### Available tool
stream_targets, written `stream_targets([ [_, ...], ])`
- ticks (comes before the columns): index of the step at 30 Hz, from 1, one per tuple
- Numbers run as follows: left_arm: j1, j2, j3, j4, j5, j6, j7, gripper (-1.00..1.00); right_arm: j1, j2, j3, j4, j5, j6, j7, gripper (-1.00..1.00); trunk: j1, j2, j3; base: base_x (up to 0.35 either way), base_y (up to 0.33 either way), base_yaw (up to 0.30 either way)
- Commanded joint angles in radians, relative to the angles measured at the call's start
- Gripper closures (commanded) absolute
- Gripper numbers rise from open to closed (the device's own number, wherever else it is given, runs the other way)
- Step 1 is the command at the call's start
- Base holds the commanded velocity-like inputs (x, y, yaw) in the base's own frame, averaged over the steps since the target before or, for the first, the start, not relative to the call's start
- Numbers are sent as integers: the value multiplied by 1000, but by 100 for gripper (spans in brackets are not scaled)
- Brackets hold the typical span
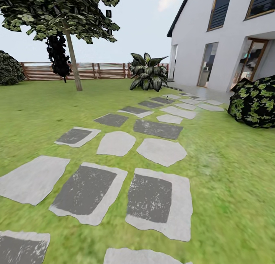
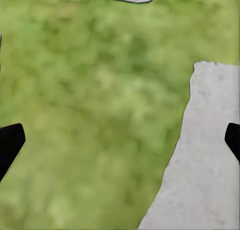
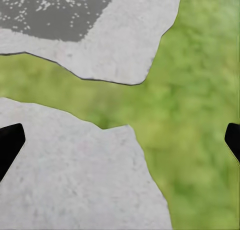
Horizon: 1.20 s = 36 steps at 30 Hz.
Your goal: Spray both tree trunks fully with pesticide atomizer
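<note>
Garden lawn (image 1: 229,172) all around, slat fence (image 1: 103,70) at far edge. One tree (image 1: 72,53) far left: leaning pale trunk, dark crown. Stepping-stone path (image 1: 152,202) ahead toward white house (image 1: 214,38); leafy plant (image 1: 147,72), bush (image 1: 254,101) flanking. Wrist views: left gripper (image 2: 120,145) over grass and slab edge, right gripper (image 3: 120,145) over slabs; both spread wide, holding nothing

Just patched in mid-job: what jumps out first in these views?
A path of grey stepping stones runs up the lawn toward the white house at the right. One tree stands at the far left before the fence, with a broad-leafed plant near the house corner. Both wrist views look down on grass and stone, fingertips spread wide, nothing held.
</note>
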Motion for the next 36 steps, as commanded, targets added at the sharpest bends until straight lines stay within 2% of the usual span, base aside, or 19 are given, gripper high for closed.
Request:
stream_targets([
  [1,0,0,0,0,0,0,0,-100,0,0,0,0,0,0,0,-100,0,0,0,338,0,0],
  [18,0,0,0,0,0,0,0,-100,0,0,-3,0,-1,2,0,-100,0,0,-14,338,0,0],
  [36,0,0,0,-1,0,0,0,-100,0,0,-2,0,-1,2,0,-100,0,0,-14,338,0,0],
])
